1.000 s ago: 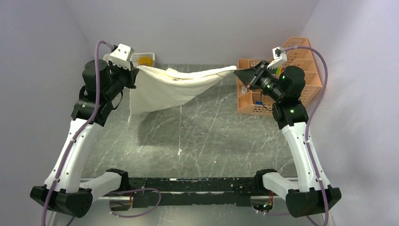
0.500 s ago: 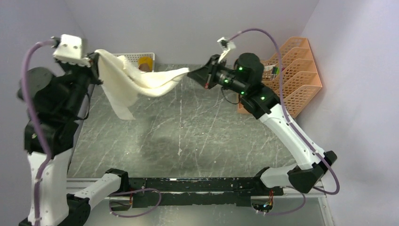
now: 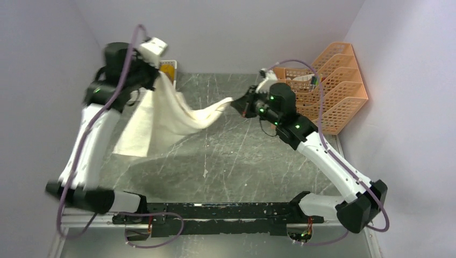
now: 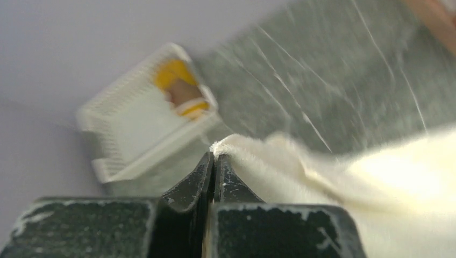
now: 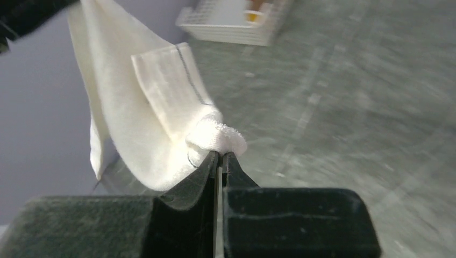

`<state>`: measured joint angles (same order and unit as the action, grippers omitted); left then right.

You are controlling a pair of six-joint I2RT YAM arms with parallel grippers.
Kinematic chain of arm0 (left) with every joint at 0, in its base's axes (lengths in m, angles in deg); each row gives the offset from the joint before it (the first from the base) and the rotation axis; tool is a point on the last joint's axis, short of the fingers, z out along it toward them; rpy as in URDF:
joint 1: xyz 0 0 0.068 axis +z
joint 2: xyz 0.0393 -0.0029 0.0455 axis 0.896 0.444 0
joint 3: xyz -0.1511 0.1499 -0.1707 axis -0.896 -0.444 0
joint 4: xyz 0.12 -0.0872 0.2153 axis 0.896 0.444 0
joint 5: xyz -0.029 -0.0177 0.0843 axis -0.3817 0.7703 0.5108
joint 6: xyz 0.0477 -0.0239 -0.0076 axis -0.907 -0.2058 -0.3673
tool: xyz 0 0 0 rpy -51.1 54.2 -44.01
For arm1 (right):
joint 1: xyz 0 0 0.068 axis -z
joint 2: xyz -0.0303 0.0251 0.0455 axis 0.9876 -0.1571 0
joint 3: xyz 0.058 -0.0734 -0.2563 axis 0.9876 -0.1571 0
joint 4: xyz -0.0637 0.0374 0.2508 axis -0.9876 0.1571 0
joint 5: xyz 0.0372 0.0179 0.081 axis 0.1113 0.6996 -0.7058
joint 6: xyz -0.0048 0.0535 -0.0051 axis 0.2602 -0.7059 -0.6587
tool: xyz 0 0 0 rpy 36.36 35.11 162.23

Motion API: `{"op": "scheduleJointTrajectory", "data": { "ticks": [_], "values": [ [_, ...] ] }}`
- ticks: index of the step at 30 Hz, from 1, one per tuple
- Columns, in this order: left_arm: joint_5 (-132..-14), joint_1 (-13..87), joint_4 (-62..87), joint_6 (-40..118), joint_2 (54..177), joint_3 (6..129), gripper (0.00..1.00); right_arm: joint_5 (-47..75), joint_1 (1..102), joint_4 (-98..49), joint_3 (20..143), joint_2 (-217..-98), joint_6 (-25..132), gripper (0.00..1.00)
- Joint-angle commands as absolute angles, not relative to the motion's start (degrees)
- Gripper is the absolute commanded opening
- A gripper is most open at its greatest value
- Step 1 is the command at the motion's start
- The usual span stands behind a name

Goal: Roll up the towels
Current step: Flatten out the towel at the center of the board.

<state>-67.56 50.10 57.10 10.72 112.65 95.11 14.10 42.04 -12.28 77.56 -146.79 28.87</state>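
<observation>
A cream towel [image 3: 168, 114] hangs in the air over the left half of the table, held at two corners. My left gripper [image 3: 159, 75] is shut on its upper left corner [image 4: 223, 146], high near the back wall. My right gripper [image 3: 235, 104] is shut on the opposite corner [image 5: 218, 138], lower and near the table's middle. The cloth [image 5: 145, 107] droops between them, its loose end hanging down to the left. A mustard-yellow towel [image 3: 168, 69] lies in the white lattice basket [image 4: 134, 140] at the back left.
An orange lattice rack [image 3: 328, 88] stands at the back right against the wall. The dark marbled table [image 3: 242, 156] runs forward to the black rail at the arms' bases. Grey walls close in the left, back and right sides.
Both arms swung the towel around: the left gripper dropped and moved right toward the basket, the right gripper came down toward the table's middle. The cloth now hangs lower, spreading to the left.
</observation>
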Motion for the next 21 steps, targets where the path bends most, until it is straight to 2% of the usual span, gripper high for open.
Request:
{"op": "scheduleJointTrajectory", "data": {
  "ticks": [1,2,4,7,9,10,12,13,14,17,19,21],
  "values": [
    [-88.63,50.74,57.68,5.28,128.38,89.67,0.07,13.63,54.52,-13.26,66.37,-142.10,22.80,0.00],
    [-89.50,50.86,57.18,4.99,133.01,90.03,0.07,11.91,57.90,-13.55,63.27,-141.66,21.58,0.00],
    [-85.41,51.28,57.53,6.76,143.29,94.88,0.14,8.78,62.56,-14.34,58.02,-141.51,20.20,0.00],
    [-83.95,54.06,62.31,10.09,152.90,109.50,0.36,7.72,64.80,-13.75,55.63,-141.53,20.62,0.00],
    [-84.24,56.20,62.33,12.21,153.49,114.82,0.48,8.60,64.88,-13.40,55.27,-140.89,21.21,0.00],
    [-84.23,56.59,61.25,12.92,152.20,115.40,0.62,9.19,64.93,-13.39,55.01,-140.90,21.35,0.00],
    [-84.04,56.78,59.65,13.19,147.72,113.88,0.75,9.75,64.96,-13.05,54.10,-141.80,21.49,0.00],
    [-84.22,56.79,59.01,13.34,145.21,111.99,0.86,9.69,64.96,-12.71,53.49,-142.66,21.66,0.00],
    [-84.61,56.79,58.72,13.35,142.60,109.61,0.90,9.29,64.99,-12.31,52.91,-143.70,22.04,0.00],
    [-82.27,56.85,58.57,14.00,135.00,99.74,0.91,9.75,64.96,-10.51,51.75,-146.05,24.59,0.39],
    [-81.55,57.23,58.36,16.16,130.34,92.28,0.91,12.69,64.96,-10.04,51.93,-145.34,25.65,0.54],
    [-81.30,57.48,58.76,20.64,128.34,84.99,0.90,17.51,64.91,-9.72,53.49,-143.82,27.11,0.64]
  ]
}}
